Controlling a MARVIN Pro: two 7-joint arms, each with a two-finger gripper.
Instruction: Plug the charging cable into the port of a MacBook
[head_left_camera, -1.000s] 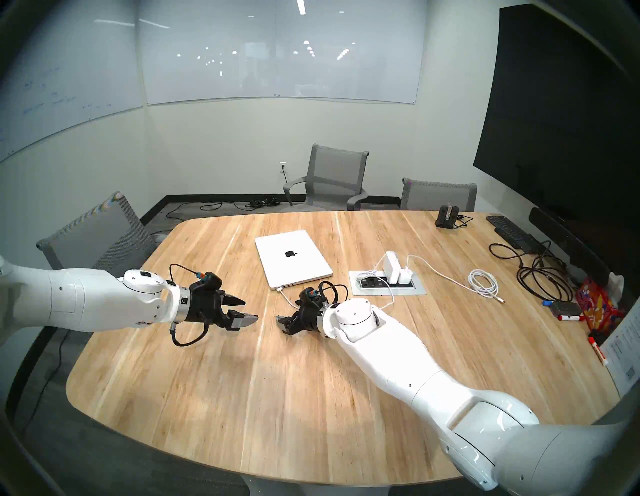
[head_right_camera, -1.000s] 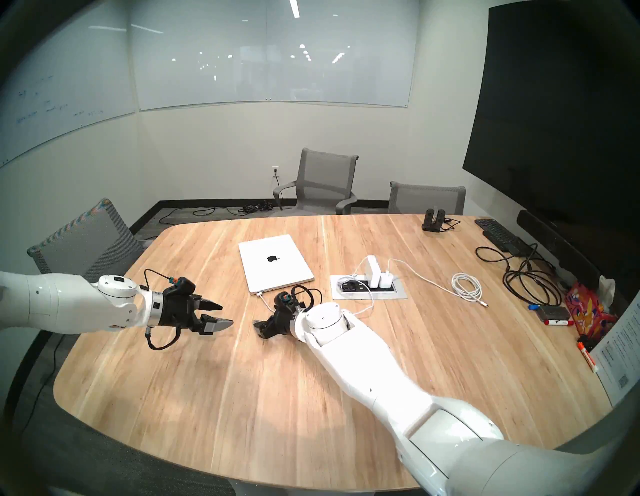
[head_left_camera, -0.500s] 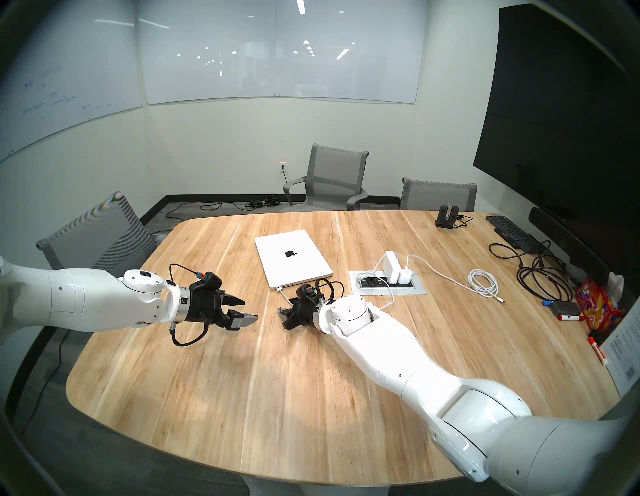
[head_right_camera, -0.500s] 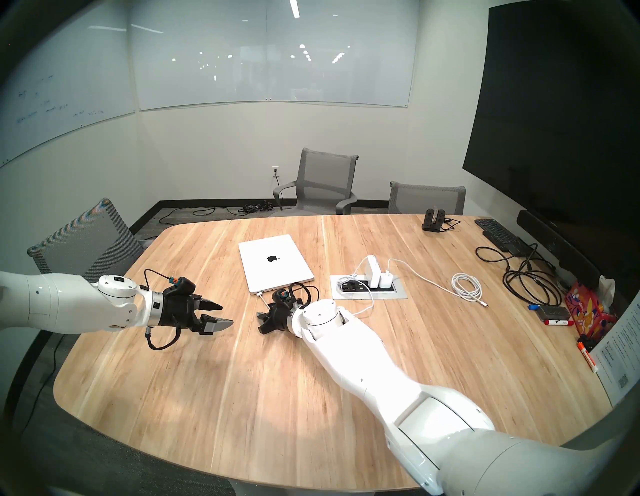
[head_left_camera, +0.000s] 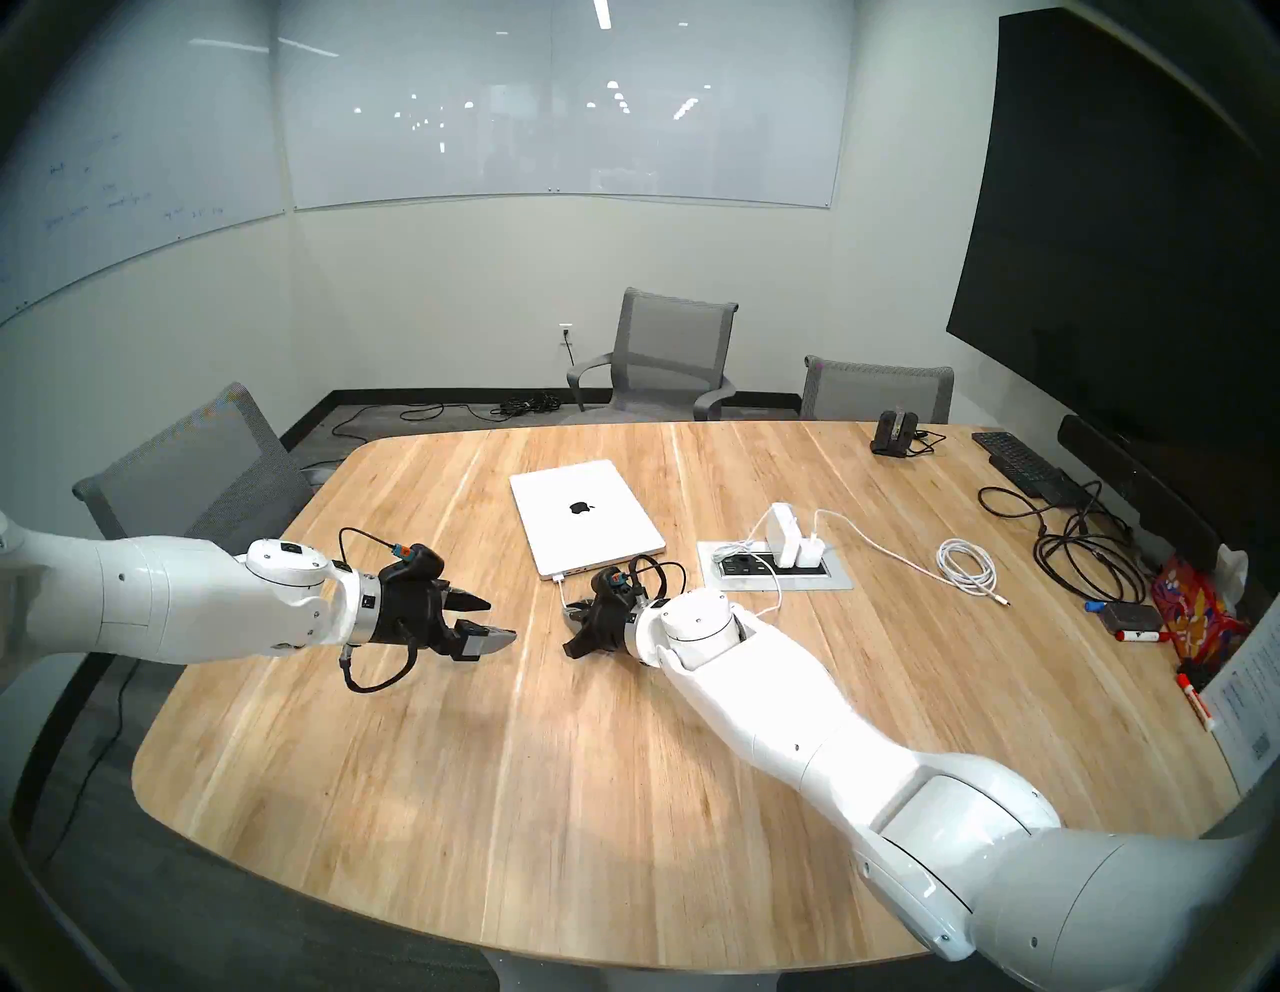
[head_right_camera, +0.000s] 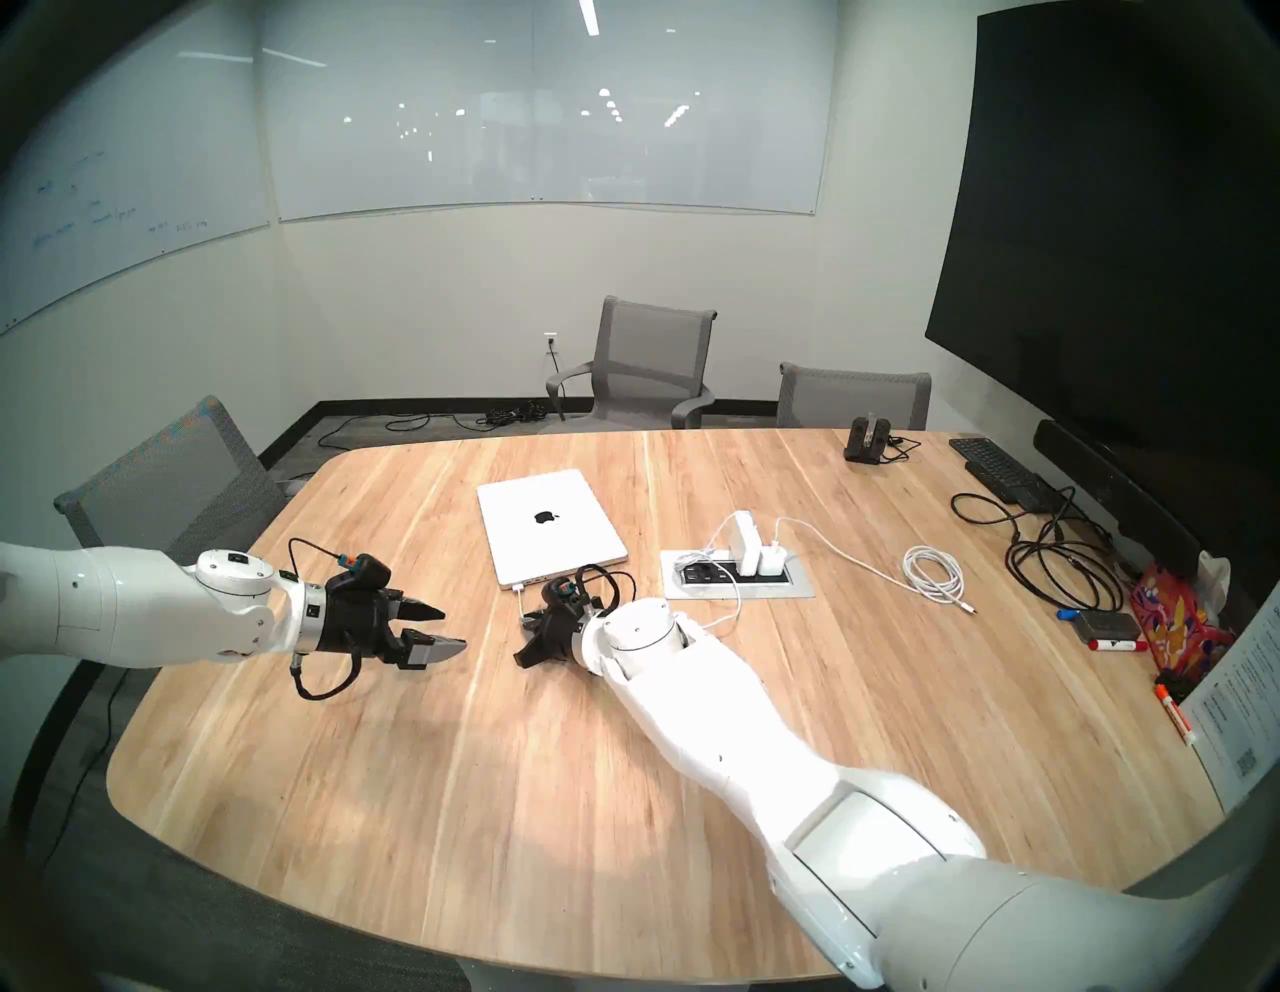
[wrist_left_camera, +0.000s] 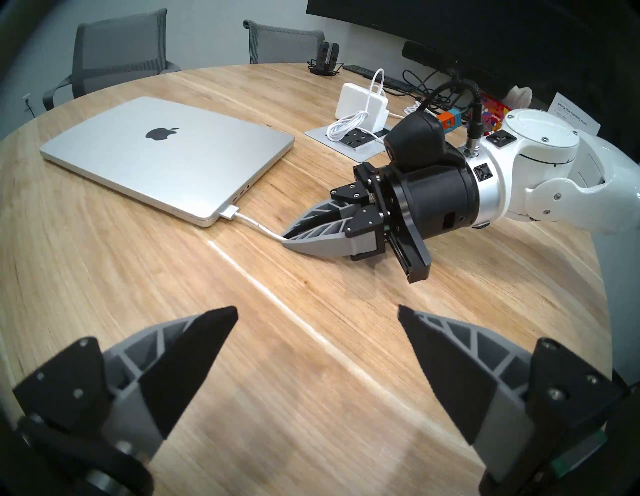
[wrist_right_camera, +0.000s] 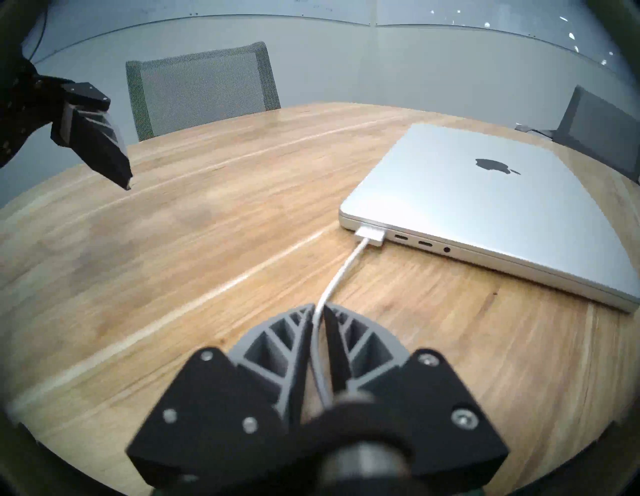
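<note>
On wooden table (head_left_camera: 485, 796), right hand (wrist_right_camera: 318, 313) pinches charging cable (wrist_right_camera: 341, 277) — connector at MacBook (wrist_right_camera: 485, 207); left hand (wrist_left_camera: 318, 313) apart.

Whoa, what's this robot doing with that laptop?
It is taking hold of a MacBook's cable. The right gripper is closed on the white charging cable, whose connector already sits against the laptop's end port. The left gripper hangs open over the table, holding nothing.

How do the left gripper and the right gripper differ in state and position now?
The left gripper is open and holds nothing; the right gripper is shut on the white cable. The left one hangs above the table; the right one is low, near the laptop. Both have grey ribbed fingers.
</note>
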